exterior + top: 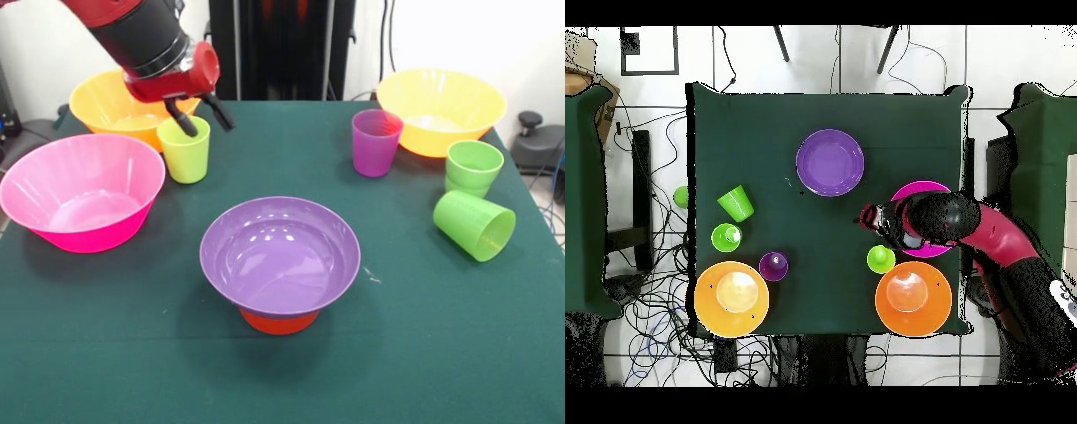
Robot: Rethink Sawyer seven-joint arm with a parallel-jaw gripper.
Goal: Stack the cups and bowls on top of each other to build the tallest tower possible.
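Bowls (84, 192) beside yellow-green cup (185, 152), jaws clear of rim.

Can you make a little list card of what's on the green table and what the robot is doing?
tower so far: medium glossy purple plastic bowl sitting on a small orange plastic bowl
robot pincer: open, both fingers in the air near the yellow-green plastic cup
big bowls: pink plastic bowl, two orange-yellow plastic bowls
other cups: translucent purple cup; upright green cup; green cup on its side

Purple bowl (280, 254) on orange bowl (279, 321); dark green table (132, 353).
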